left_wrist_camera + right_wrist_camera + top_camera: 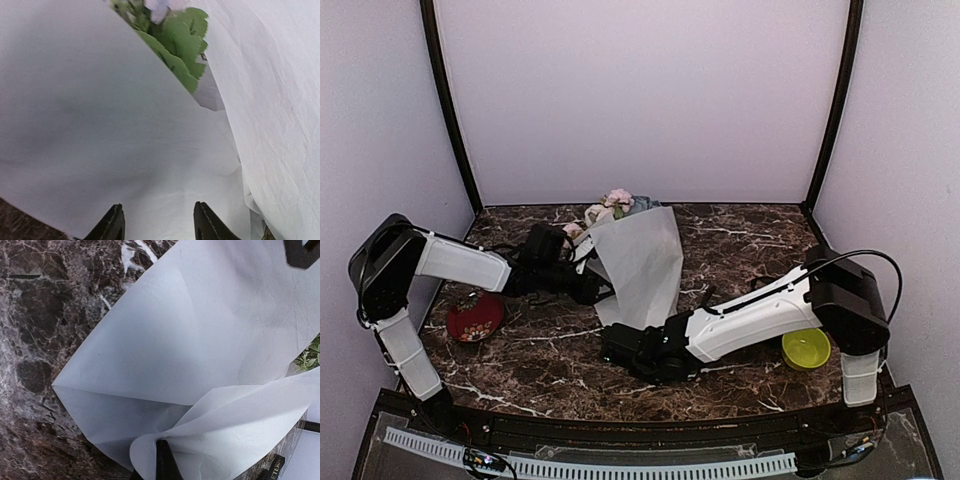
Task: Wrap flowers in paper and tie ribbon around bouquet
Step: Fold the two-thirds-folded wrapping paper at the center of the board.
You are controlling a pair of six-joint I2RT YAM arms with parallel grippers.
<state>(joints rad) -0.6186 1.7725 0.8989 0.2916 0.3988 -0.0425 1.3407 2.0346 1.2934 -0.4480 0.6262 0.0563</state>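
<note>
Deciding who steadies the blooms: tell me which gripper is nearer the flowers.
Left. The left gripper sits at the paper's left side, close to the flowers. The right gripper is farther off, toward the near edge, pinching the paper's bottom end.

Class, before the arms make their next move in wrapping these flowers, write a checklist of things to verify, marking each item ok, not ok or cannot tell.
1. Flowers lie inside the paper, blooms out at the far end: ok.
2. Right gripper shut on a fold at the paper's near end: ok.
3. Left gripper open, paper just ahead of it: ok.
4. Paper closed into a cone: not ok, one flap curls loose.
5. Ribbon within reach: cannot tell, none in view.
6. Red bowl and yellow bowl apart from the paper: ok.
</note>
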